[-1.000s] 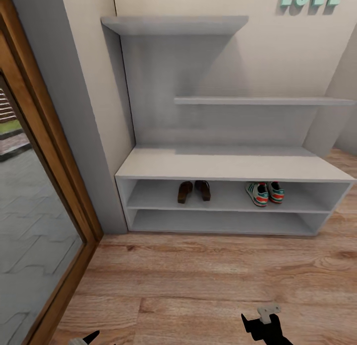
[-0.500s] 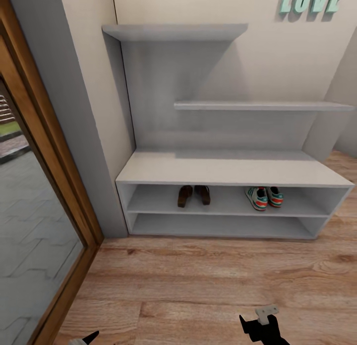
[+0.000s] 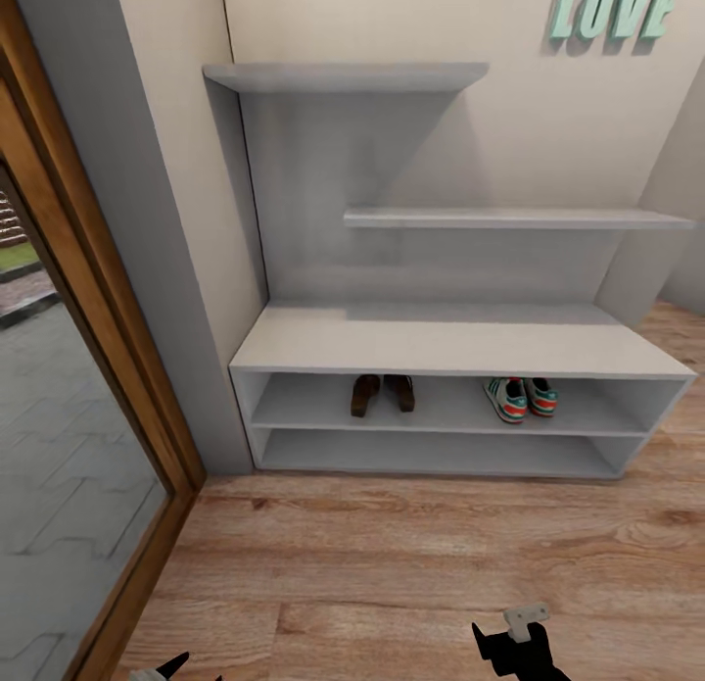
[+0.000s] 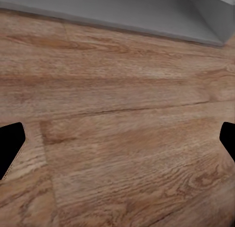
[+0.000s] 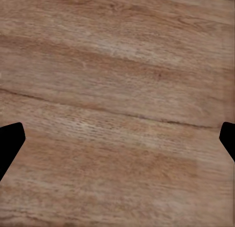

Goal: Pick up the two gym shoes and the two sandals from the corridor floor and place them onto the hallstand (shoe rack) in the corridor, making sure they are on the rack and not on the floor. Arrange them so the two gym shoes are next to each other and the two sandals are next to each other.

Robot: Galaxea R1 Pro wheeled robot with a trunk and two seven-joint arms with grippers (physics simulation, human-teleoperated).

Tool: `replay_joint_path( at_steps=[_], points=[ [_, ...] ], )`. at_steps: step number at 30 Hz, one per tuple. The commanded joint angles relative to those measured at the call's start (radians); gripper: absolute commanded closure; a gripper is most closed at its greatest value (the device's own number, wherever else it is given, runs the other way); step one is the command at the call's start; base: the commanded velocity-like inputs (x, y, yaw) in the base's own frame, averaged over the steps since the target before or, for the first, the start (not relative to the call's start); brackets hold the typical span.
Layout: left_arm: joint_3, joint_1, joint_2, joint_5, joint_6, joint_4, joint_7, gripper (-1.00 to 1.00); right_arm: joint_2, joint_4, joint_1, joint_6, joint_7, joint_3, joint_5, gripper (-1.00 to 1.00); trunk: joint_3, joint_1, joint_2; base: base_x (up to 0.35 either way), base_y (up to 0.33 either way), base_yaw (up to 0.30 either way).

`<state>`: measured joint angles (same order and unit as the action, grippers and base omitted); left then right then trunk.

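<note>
against the cream wall we log the hallstand, pale grey, with two open shelf levels under its bench top and two staggered wall shelves above; on the upper of the two open levels we see the sandals, brown, side by side and just apart, heels toward us, left of centre; on the same level, well to their right, the gym shoes sit side by side, touching or nearly so, white with green stripes and red accents; the lower level holds nothing we can make out; all four shoes are on the rack, none on the corridor floor; teal letters reading "love" hang on the wall at upper right; a wood-framed glass door stands at far left, paving visible through it; at the bottom edge of the head view we note the right gripper, black with a pale fitting, low over the planks, and a dark tip of the left gripper; both wrist views show dark fingertips at opposite edges with bare planks between, so we record both grippers as spread wide and holding nothing; the left wrist view also catches the grey base edge of the rack.
</note>
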<state>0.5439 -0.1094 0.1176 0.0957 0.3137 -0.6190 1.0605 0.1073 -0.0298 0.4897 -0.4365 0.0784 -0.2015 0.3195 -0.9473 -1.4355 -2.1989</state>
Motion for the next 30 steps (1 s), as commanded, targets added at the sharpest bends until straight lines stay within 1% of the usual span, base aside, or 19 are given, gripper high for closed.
replay_joint_path(
  at_steps=[1, 2, 4, 7, 18, 23, 24, 30],
  points=[
    [0.021, -0.001, -0.001, 0.011, 0.006, -0.001, 0.005, -1.00, 0.000, 0.001, 0.000, -0.003, 0.007, -0.009, 0.003, -1.00, 0.002, 0.004, 0.007, 0.000, 0.000, 0.000],
    [0.033, -0.001, -0.001, 0.011, 0.006, -0.001, 0.005, -1.00, 0.000, 0.001, -0.002, -0.003, 0.007, -0.009, 0.003, -1.00, 0.006, 0.008, 0.014, 0.000, 0.000, 0.000],
    [0.044, -0.001, -0.001, 0.011, 0.007, -0.001, 0.007, -1.00, -0.001, 0.001, -0.005, -0.004, 0.007, -0.009, 0.003, -1.00, 0.012, 0.016, 0.028, 0.000, 0.000, 0.000],
    [0.051, -0.001, -0.001, 0.012, 0.007, -0.001, 0.007, -1.00, -0.001, 0.001, -0.010, -0.004, 0.007, -0.009, 0.002, -1.00, 0.021, 0.027, 0.049, 0.000, 0.000, 0.000],
    [0.056, -0.001, -0.003, 0.015, 0.005, 0.000, -0.005, -1.00, -0.004, 0.001, -0.026, -0.004, 0.008, -0.009, 0.000, -1.00, 0.056, 0.069, 0.126, 0.000, 0.000, 0.000],
    [0.056, -0.001, -0.003, 0.016, 0.005, 0.001, -0.014, -1.00, -0.015, 0.001, -0.029, -0.004, 0.008, -0.009, 0.001, -1.00, 0.071, 0.088, 0.161, 0.000, 0.000, 0.000],
    [0.056, -0.001, -0.003, 0.016, 0.005, 0.001, -0.021, -1.00, -0.022, 0.001, -0.031, -0.003, 0.008, -0.009, 0.001, -1.00, 0.074, 0.092, 0.168, 0.000, 0.000, 0.000],
    [0.056, -0.001, -0.002, 0.017, 0.007, 0.000, -0.024, -1.00, -0.025, 0.001, -0.033, -0.003, 0.008, -0.009, 0.001, -1.00, 0.093, 0.115, 0.210, 0.000, 0.000, 0.000]
  ],
)
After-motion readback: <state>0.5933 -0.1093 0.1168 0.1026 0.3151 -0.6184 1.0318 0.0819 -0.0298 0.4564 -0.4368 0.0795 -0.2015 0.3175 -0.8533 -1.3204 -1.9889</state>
